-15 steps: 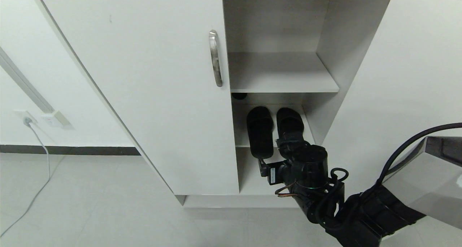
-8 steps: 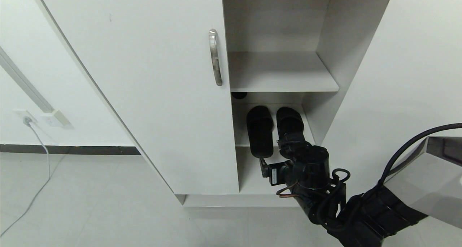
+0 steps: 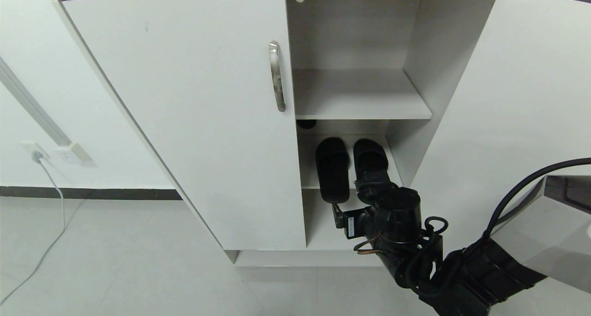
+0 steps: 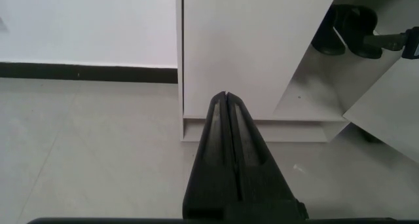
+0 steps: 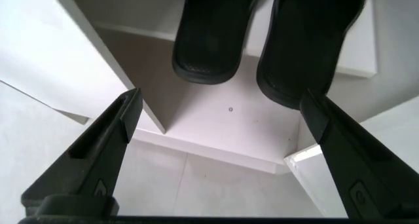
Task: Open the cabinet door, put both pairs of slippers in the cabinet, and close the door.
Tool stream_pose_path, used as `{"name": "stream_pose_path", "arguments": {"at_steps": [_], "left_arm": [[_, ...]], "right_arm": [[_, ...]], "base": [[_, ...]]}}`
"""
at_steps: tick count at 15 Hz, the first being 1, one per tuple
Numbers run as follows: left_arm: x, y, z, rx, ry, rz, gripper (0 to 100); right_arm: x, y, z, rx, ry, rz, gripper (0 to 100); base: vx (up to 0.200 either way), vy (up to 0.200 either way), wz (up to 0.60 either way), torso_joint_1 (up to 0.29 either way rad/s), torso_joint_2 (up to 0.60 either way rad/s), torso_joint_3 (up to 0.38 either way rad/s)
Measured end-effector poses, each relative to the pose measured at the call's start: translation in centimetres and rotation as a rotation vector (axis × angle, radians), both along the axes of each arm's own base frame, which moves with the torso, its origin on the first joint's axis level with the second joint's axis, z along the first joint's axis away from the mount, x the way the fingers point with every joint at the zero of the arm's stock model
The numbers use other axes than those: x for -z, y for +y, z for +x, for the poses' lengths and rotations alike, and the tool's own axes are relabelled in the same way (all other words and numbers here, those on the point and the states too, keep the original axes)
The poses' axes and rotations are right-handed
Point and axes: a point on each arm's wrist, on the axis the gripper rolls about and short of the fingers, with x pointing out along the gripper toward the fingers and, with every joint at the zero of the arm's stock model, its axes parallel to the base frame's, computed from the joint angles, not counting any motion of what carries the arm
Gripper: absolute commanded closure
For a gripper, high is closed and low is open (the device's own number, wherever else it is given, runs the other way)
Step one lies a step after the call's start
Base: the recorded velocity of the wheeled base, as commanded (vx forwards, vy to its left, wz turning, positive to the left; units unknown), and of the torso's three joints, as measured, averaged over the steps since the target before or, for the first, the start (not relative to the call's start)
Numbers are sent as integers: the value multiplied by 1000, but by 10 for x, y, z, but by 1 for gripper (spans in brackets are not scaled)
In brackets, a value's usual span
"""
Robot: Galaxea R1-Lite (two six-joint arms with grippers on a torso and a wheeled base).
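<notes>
One pair of black slippers (image 3: 332, 170) lies side by side on the middle shelf (image 3: 307, 179) of the cabinet (image 3: 355, 29), toes toward the back and heels jutting a little over the shelf's front edge. In the head view they sit at 5 o'clock from the handle (image 3: 276, 75) of the closed door (image 3: 184, 112). The open door (image 3: 508, 99) stands swung out at 3 o'clock of the opening. The right tool (image 5: 220, 112) hangs just in front of the heels, at 6 o'clock of the pair. Its fingers are spread wide with nothing between them, and the wrist view shows the heels apart from both fingertips. The left tool (image 4: 226, 96) is pressed fully closed and empty, low over the floor (image 3: 115, 270) and aimed at the cabinet's base, well away from the slippers. The step in hand looks like the end of placing this pair, with the hold already let go. The next move should be a straight pull back toward 6 o'clock, with the fingers kept wide so neither catches an overhanging heel and drags a slipper off the shelf. After that the task wants a second pair in the cabinet. The open door then needs a push from its outer side toward 9 o'clock, and the overhanging heels may foul it if they are not nudged deeper first.
</notes>
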Motion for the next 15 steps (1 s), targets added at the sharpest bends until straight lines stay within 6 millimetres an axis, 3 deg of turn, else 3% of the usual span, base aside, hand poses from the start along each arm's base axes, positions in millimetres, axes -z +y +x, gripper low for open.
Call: {"name": "stream_pose_path", "arguments": {"at_steps": [8,15], "left_arm": [[0,0,0,0,0,1,100],[0,0,0,-6,-1,-3,100]], "right_arm": [[1,-2,-1,2,-8,0,0],[3,-4,-3,2,-17,6,0]], "base": [[0,0,0,0,5,189],[0,0,0,0,0,13]]}}
